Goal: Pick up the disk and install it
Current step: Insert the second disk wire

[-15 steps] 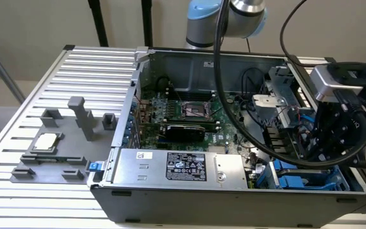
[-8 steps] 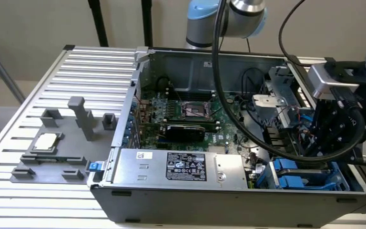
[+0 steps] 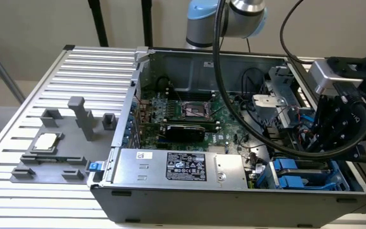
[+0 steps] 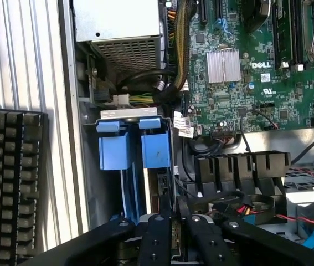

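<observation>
**Disk on edge in the drive bay, gripper closed on it**

The disk (image 3: 285,164) stands on edge in the drive bay (image 3: 339,179), at the front corner of the open computer case (image 3: 234,202) on the exterior view's right. The bay sits just beside the big silver power supply (image 3: 170,164) with its black label.

What shows of the disk is mostly its bright blue plastic carrier (image 4: 157,147). There is a flat blue end face with a small blue tab above it, and the plastic is lightly scuffed. A thin, dark edge runs from that face back toward the camera. The label side cannot be seen. A second blue carrier (image 4: 115,149) of the same shape stands just beside it in the bay, and a pale grey bar crosses over both.

The gripper (image 4: 176,241) hangs over the bay. Its black fingers (image 4: 155,241) are drawn close together, with the thin edge of the disk pinched in the narrow gap between them. In the exterior view the gripper (image 3: 326,150) reaches down into the case among black cables, right above the blue carriers.

Further inside the case lies the green motherboard (image 3: 196,112). Outside the case, on the ribbed metal table (image 3: 75,67) at the exterior view's left, a grey holder (image 3: 49,171) carries a small square silver chip (image 3: 46,141), well apart from the disk. In the wrist view a black keyboard (image 4: 7,177) lies on the table beside the case.
</observation>
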Robot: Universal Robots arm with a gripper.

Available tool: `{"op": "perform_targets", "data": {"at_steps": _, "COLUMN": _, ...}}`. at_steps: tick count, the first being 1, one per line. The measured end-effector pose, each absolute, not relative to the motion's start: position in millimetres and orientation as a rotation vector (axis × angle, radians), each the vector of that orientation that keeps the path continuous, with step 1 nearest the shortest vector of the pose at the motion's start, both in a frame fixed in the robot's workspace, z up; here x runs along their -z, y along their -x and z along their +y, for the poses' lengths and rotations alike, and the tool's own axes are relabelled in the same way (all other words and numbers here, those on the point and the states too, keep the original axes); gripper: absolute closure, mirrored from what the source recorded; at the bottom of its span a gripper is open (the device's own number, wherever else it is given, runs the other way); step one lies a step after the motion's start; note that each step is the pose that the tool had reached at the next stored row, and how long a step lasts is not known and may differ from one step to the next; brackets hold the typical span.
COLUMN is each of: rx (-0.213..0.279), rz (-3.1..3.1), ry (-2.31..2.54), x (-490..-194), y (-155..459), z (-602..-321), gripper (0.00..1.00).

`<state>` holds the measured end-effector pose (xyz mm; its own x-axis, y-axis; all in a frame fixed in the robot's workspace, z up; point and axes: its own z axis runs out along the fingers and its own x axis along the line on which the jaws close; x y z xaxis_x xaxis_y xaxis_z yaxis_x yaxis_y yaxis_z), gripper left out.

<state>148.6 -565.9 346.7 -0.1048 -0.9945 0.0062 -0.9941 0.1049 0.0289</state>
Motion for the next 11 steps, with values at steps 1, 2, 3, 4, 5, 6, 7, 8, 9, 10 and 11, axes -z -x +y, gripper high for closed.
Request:
{"op": "perform_targets", "data": {"at_steps": 1, "rx": 0.027, "rz": -2.318, "ry": -2.085, "x": -346.6, "y": -148.6, "z": -566.0, "gripper": 1.0}}
{"op": "perform_targets", "data": {"at_steps": 2, "rx": 0.027, "rz": -2.318, "ry": -2.085, "x": -346.5, "y": -148.6, "z": -566.0, "gripper": 1.0}}
{"op": "perform_targets", "data": {"at_steps": 3, "rx": 0.025, "rz": -2.318, "ry": -2.084, "x": -346.2, "y": -148.6, "z": -565.9, "gripper": 1.0}}
{"op": "perform_targets", "data": {"at_steps": 4, "rx": 0.023, "rz": -2.317, "ry": -2.083, "x": -345.7, "y": -148.6, "z": -566.0, "gripper": 1.0}}
{"op": "perform_targets", "data": {"at_steps": 5, "rx": 0.021, "rz": -2.317, "ry": -2.081, "x": -344.9, "y": -148.6, "z": -566.0, "gripper": 1.0}}
{"op": "perform_targets", "data": {"at_steps": 6, "rx": 0.019, "rz": -2.316, "ry": -2.08, "x": -344.1, "y": -148.6, "z": -566.0, "gripper": 1.0}}
{"op": "perform_targets", "data": {"at_steps": 7, "rx": 0.017, "rz": -2.315, "ry": -2.079, "x": -343.2, "y": -148.6, "z": -566.0, "gripper": 1.0}}
{"op": "perform_targets", "data": {"at_steps": 8, "rx": 0.015, "rz": -2.314, "ry": -2.078, "x": -342.7, "y": -148.6, "z": -566.0, "gripper": 1.0}}
{"op": "perform_targets", "data": {"at_steps": 9, "rx": 0.012, "rz": -2.314, "ry": -2.077, "x": -342.4, "y": -148.6, "z": -565.9, "gripper": 1.0}}
{"op": "perform_targets", "data": {"at_steps": 10, "rx": 0.01, "rz": -2.313, "ry": -2.076, "x": -342.0, "y": -148.6, "z": -566.0, "gripper": 1.0}}
{"op": "perform_targets", "data": {"at_steps": 11, "rx": 0.009, "rz": -2.313, "ry": -2.075, "x": -341.6, "y": -148.6, "z": -566.0, "gripper": 1.0}}
